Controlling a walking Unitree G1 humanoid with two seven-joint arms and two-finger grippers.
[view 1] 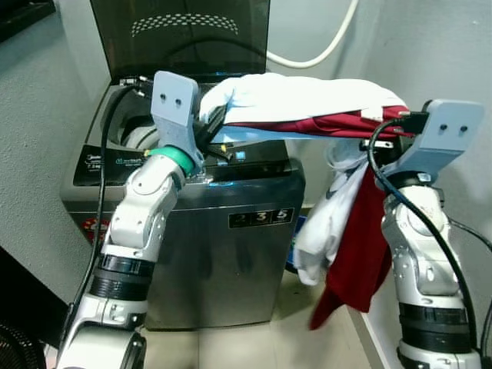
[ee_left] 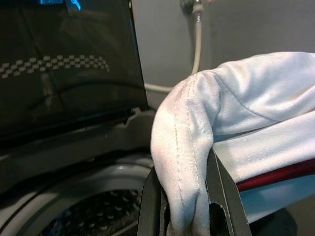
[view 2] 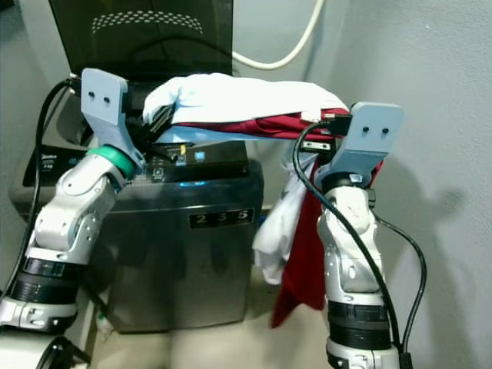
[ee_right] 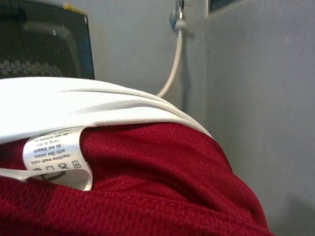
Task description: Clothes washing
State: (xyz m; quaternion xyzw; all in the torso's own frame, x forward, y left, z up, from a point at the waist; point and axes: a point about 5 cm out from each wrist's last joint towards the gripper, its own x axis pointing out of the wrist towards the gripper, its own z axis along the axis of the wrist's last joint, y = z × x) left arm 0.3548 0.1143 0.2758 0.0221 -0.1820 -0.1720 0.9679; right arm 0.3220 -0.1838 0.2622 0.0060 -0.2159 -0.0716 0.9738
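From the head views, the left gripper (view 1: 209,127) and right gripper (view 1: 388,127) carry a white and red garment (view 1: 307,104) stretched between them above the washing machine (view 1: 231,223), whose lid (view 1: 181,34) stands open, likely so the cloth can drop into the drum; its loose end hangs off the machine's right edge.

The left wrist view shows black fingers (ee_left: 224,196) clamped on a white fold over the drum (ee_left: 93,211).

In the right wrist view, red mesh and a care label (ee_right: 56,155) hide the jaws; I cannot tell their state.
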